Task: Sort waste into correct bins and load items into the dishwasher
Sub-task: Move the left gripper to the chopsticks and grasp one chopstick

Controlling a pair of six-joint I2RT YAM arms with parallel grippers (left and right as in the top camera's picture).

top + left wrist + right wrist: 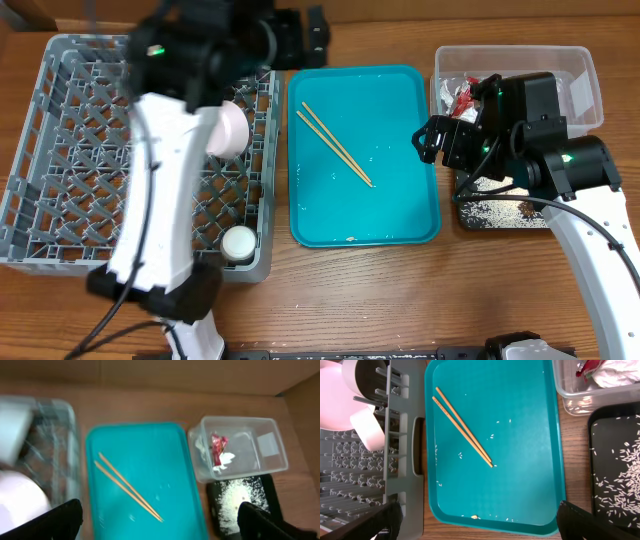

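Observation:
Two chopsticks [335, 145] lie side by side on the teal tray [400, 215]; they also show in the left wrist view [127, 487] and the right wrist view [462, 432]. A small golden-brown lump [475, 517] and scattered rice grains lie on that tray. The clear tub [585, 70] holds the red-and-silver wrapper [462, 95] and tissue [615, 377]. The black tray [478, 217] holds rice. The grey rack [60, 150] holds the pink plate [232, 128] and a small cup [239, 243]. My left gripper [160, 525] is open and empty, high above the teal tray. My right gripper [477, 525] is open and empty above the tray's right edge.
The left arm [160, 200] stretches across the rack. The right arm [560, 170] hangs over the black tray and the tub's near side. A white bowl [367, 427] stands in the rack beside the plate. Bare wood table [400, 290] lies in front of the trays.

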